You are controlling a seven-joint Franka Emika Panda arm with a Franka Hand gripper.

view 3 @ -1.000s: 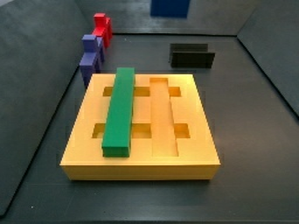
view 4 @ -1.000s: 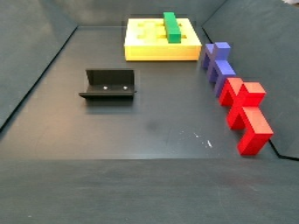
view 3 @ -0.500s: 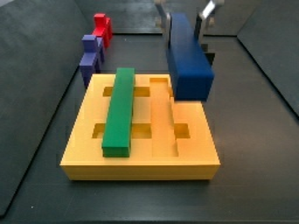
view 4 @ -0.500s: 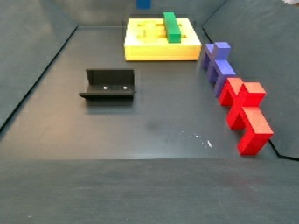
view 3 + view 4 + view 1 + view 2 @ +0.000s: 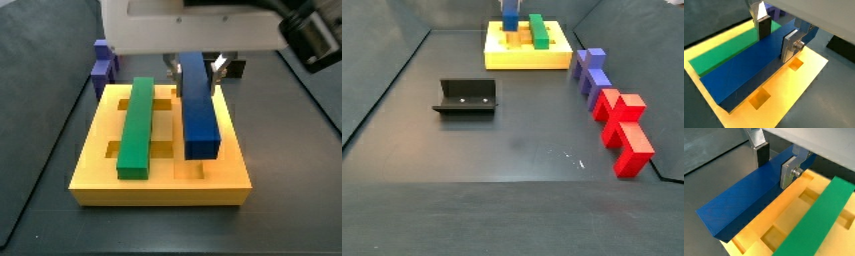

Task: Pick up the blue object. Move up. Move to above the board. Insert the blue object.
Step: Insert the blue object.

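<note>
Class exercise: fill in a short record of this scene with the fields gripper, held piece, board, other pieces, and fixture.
gripper: the gripper is above the board, shut on the blue object
held piece: blue object, in the air above a board groove
board: yellow board, green bar already in a groove
other pieces: purple block and red block beside the board
fixture: fixture on the floor, apart

Blue object (image 5: pixel 198 104) over yellow board (image 5: pixel 160 178)

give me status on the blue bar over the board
Gripper shut on blue bar, above yellow board. Bar not seated. Green bar alongside, clear.
</note>
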